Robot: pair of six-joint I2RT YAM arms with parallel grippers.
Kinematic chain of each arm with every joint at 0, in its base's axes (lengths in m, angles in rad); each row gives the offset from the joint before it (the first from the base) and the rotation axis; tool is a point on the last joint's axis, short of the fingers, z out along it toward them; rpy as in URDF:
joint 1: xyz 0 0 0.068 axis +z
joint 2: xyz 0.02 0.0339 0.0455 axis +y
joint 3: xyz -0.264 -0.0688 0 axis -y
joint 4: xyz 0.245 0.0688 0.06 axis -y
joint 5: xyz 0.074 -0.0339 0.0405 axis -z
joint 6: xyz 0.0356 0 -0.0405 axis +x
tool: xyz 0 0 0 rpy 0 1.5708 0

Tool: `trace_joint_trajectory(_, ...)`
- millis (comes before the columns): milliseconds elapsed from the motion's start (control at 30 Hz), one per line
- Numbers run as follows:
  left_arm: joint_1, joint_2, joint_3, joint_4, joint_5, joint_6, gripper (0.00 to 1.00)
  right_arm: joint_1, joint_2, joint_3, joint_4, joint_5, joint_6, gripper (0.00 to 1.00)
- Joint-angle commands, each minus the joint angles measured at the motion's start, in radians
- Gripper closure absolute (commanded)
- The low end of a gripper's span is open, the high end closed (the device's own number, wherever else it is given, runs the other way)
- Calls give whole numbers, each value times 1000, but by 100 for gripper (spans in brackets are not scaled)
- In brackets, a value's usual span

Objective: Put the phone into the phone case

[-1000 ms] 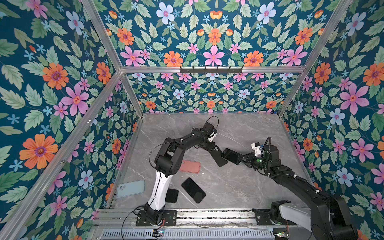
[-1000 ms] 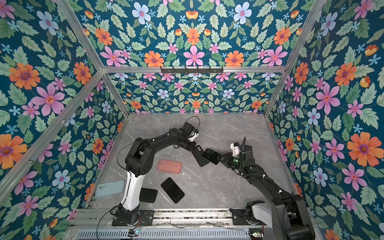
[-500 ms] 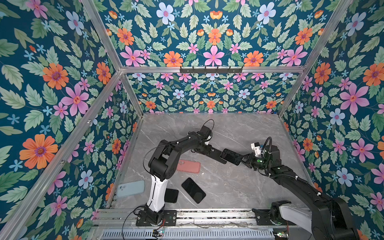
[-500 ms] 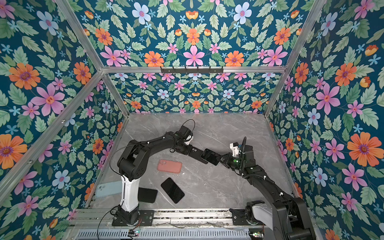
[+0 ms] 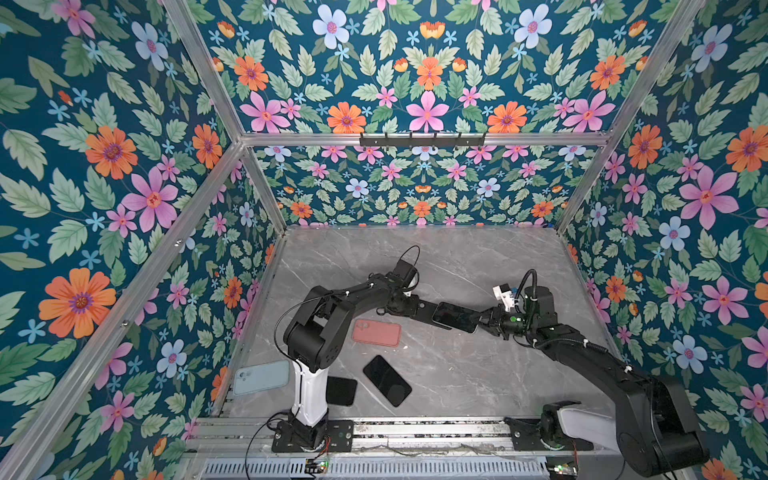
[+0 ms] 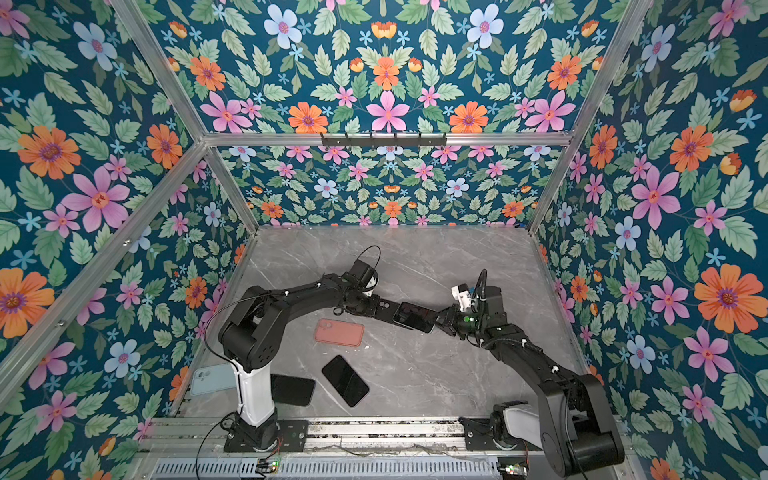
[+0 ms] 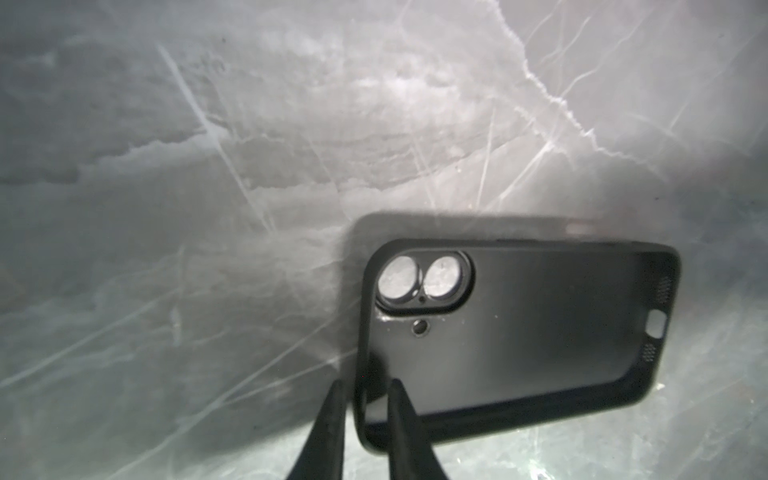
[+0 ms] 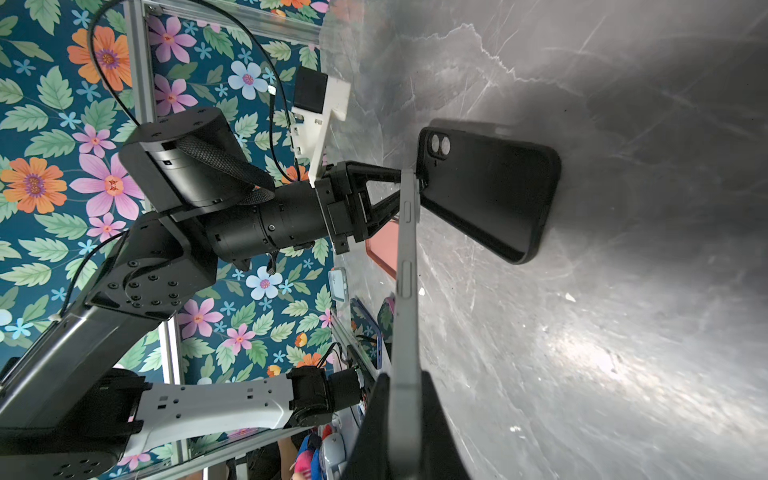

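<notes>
Two black robot arms work here, each with one gripper. Three phone cases show: a black case with a twin-lens cutout (image 7: pixel 540 324), a salmon-pink rectangular case (image 5: pixel 376 332) lying flat, and a pale blue case (image 5: pixel 261 377). Two phones are plain to see: a dark-screened, grey-edged phone (image 5: pixel 455 318) and a glossy black phone (image 5: pixel 386 380) lying flat. A third dark slab (image 5: pixel 343 390), half hidden behind the left arm's white base, could be phone or case.

The left gripper (image 7: pixel 366 381) has its fingers a little apart, astride the rim at the camera end of the black case. Whether they pinch the rim I cannot tell. The right gripper (image 8: pixel 405 376) is clamped on one end of the grey-edged phone, which the right wrist view shows edge-on. In both top views the phone's free end overlaps the end of the black case away from the left gripper. Whether the two touch I cannot tell.

The held phone and case are right of the salmon-pink case and slightly farther back. The glossy black phone lies nearer the front than the salmon-pink case. The dark slab and pale blue case lie front-left of it, the blue one by the left wall.

The grey marble-patterned tabletop (image 5: pixel 478 374) has pale veins. Teal floral-print walls (image 5: pixel 104 166) on an aluminium frame (image 5: pixel 291 139) enclose it.
</notes>
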Motion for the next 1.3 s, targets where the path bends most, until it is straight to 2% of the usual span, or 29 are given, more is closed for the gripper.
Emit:
trace_joint_trajectory(0, 7, -17, -2, 38, 25, -10, 72, 1, 38, 28, 31, -60, -45, 100)
trace_joint_trajectory(133, 37, -53, -49, 115, 97, -38, 65, 1, 117, 63, 49, -93, -66, 100)
trace_joint_trajectory(367, 91, -70, -81, 188, 188, -78, 49, 1, 240, 121, 88, -120, -76, 100)
trace_joint_trajectory(600, 127, -54, -97, 261, 279, -126, 46, 2, 344, 187, 54, -123, -109, 100)
trace_joint_trajectory(767, 141, -42, -106, 289, 315, -139, 34, 8, 403, 226, 57, -117, -104, 100)
trace_joint_trajectory(1000, 147, -29, -124, 320, 349, -147, 33, 31, 478, 248, 75, -110, -90, 100)
trace_joint_trajectory(1267, 147, -26, -168, 373, 382, -172, 37, 33, 531, 272, 59, -110, -108, 100)
